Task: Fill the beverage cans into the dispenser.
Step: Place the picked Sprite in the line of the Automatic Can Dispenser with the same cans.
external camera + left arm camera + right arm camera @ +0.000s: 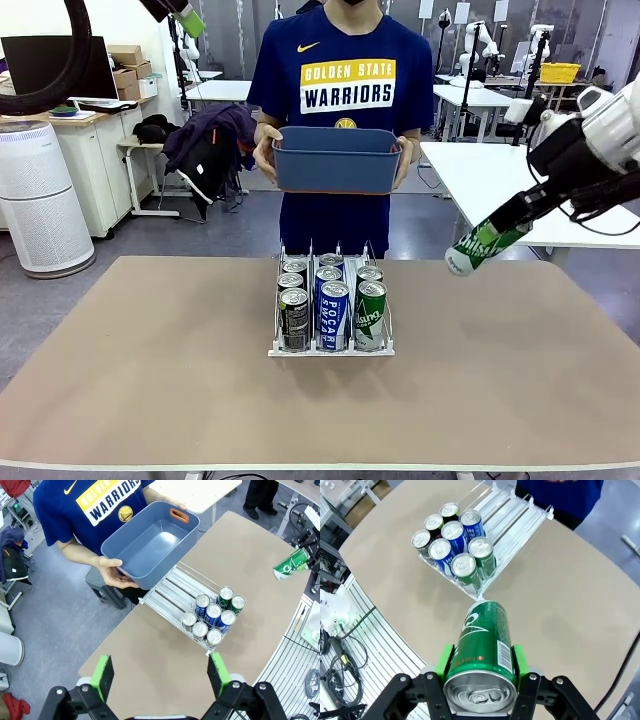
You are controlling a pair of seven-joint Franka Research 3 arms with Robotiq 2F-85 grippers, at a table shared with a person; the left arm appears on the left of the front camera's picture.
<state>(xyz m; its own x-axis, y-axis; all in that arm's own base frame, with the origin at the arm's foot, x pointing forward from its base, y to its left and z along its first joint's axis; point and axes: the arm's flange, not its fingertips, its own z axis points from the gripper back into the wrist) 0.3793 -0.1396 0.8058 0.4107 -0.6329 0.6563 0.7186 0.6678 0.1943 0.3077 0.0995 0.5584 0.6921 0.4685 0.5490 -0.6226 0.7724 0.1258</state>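
The right gripper has its fingers clamped on a green can, held tilted above the counter, well to the right of the dispenser; eight cans already stand at its front, two in the green lane, so the open rear of that lane looks the place; best to bring the can upright, lower it between the dividers and let go only once seated. The left gripper hangs high, fingers spread and empty; the person holds a blue bin behind.
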